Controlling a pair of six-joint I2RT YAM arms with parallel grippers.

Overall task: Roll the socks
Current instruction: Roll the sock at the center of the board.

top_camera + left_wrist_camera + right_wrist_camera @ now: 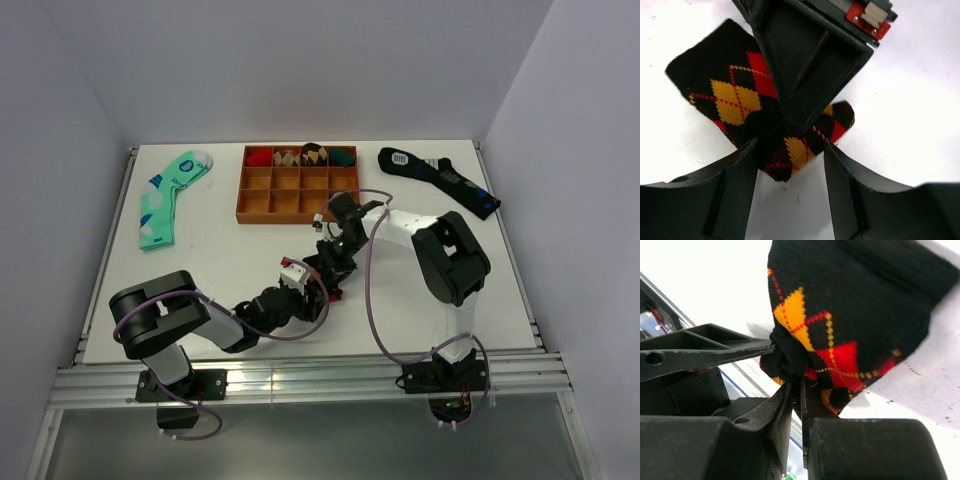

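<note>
Argyle sock [735,95]: black with red and orange diamonds. It lies on the white table [230,260] near the centre, under the two grippers where they meet. In the left wrist view its flat end points to 10 o'clock and its bunched end to 6 o'clock.
Right gripper [799,385]: fingers clenched on a pinch of the sock's bunched fabric. It enters the left wrist view from 12 o'clock.
Left gripper [790,145]: fingers spread, one on each side of the bunched end. One fingertip seems to touch the cloth, but a firm grasp cannot be told.
Wooden tray [295,218]: at 12 o'clock on the table, divided into compartments.
Sock bundles [300,156]: in the tray's far row.
Mint green and white sock [165,195]: flat at 10 o'clock, well apart from the grippers.
Dark navy sock [440,180]: flat at 2 o'clock, beside the tray.
</note>
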